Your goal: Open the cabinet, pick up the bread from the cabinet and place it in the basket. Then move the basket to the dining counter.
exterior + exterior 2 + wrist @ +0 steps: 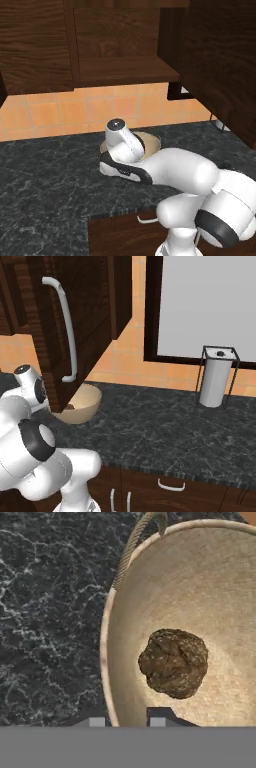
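One dark brown lump of bread [173,663] lies loose in the bottom of the basket [150,587], near its middle. The basket stands on the black white-veined desk [50,175], under the cabinet [85,316], whose door hangs open with its silver bar handle [67,331] showing. The end effector [127,722] is at the basket's near rim, its fingertips [97,722] standing well apart with the rim wall between them; they do not pinch it. A paper towel holder [216,378] stands farther along the desk.
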Robot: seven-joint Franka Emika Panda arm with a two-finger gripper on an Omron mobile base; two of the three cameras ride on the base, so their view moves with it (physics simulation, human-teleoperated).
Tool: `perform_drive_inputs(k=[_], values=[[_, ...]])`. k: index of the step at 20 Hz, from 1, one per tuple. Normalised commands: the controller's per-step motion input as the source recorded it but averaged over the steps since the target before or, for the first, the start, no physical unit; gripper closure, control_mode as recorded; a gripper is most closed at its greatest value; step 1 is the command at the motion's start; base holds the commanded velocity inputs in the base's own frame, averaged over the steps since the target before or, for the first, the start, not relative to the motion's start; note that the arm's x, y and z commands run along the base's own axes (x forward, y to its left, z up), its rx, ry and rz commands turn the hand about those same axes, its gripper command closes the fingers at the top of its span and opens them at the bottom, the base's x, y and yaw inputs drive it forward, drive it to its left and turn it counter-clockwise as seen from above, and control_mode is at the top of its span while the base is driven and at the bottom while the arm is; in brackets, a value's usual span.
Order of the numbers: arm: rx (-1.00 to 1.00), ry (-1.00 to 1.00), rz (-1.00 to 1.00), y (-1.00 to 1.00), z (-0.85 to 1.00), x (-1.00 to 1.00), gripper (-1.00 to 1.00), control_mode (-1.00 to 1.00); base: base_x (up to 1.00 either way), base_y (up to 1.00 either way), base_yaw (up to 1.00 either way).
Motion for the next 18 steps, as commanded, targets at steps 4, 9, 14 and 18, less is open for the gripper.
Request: perform_drive_inputs(k=[4,9,14,18], values=[[-0.07,-0.02,0.23,-0.03,0.87,-0.86,1.0,-1.0,0.0,0.0,0.0],[-0.09,0.0,0.21,0.0,0.65,-0.81,1.0,-1.0,0.0,0.0,0.0],[-0.04,0.0,0.16,0.0,0.59,-0.65,1.0,-1.0,0.0,0.0,0.0],[0.0,0.02,0.07,0.1,0.46,-0.14,1.0,-1.0,0.0,0.0,0.0]])
